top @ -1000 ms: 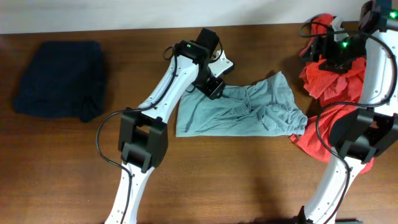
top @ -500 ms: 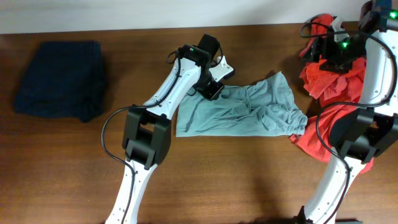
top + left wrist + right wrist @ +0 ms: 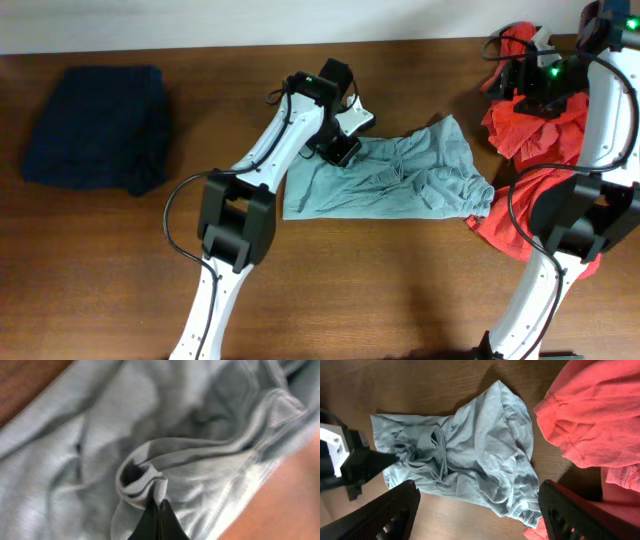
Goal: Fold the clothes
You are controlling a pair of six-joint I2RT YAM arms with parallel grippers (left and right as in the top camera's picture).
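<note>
Pinches a fold of the grey shirt [image 3: 90, 460] in the left gripper [image 3: 156, 510], fingers [image 3: 147, 527] pressed together, and holds the right gripper [image 3: 477, 487] spread wide, empty, by the red clothes [image 3: 590, 410].

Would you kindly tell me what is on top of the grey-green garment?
Only the left gripper, on the left half of the garment, pinching a fold of cloth. What lies beneath the garment is covered, so it cannot be seen.
</note>
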